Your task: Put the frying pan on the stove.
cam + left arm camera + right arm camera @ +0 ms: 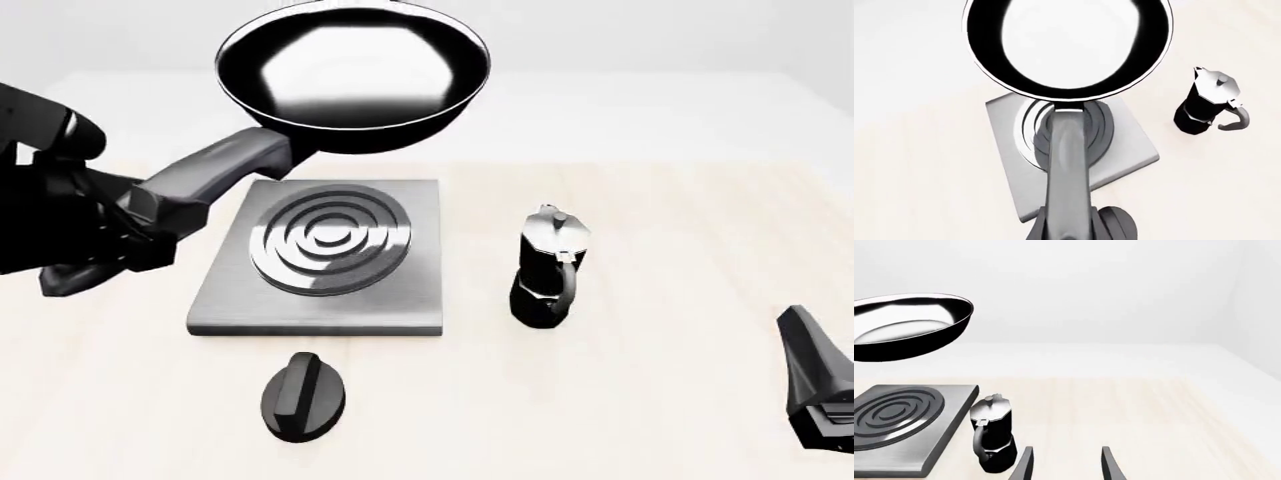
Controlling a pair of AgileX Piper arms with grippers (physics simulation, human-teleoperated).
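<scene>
Black glossy frying pan (352, 72) is up in the air, clear of the table (667, 300), bowl tilted a bit and sitting above and past the far edge of the stove (320, 258). Left gripper (150, 212) is clamped on the pan's long grey handle (214, 175), at the near end; in the left wrist view the handle (1067, 165) runs straight out over the stove (1121, 150) w/ the pan (1067, 45) beyond it. Stove lies flat on the table, nothing on its rings. Moka pot (545, 268) stands upright just right of the stove, not touching. Black knob (304, 396) lies near the stove's front edge, apart from it. Right gripper (1066, 466) hangs low at the right, well away from the pan, fingers (1110, 466) spread w/ nothing between them.
</scene>
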